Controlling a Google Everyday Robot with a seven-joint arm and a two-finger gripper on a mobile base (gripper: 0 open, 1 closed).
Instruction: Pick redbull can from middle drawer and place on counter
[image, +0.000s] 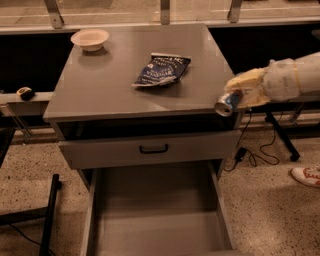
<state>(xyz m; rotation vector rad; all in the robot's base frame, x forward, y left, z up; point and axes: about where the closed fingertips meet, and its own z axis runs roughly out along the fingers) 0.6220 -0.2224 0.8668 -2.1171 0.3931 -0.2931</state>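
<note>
Camera view: redbull can is held sideways in the gripper, which is closed round its body just off the counter's right front edge. Can is judged light, thin-walled and slick, so a mid-body grasp is preferred. Snack bag and bowl are noted well clear. Middle drawer is seen open below.

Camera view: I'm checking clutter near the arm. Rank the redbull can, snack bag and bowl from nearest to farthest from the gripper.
From the gripper, beside the counter at its front corner:
1. redbull can, held in the gripper itself.
2. snack bag, mid-counter.
3. bowl, far opposite corner.
</note>
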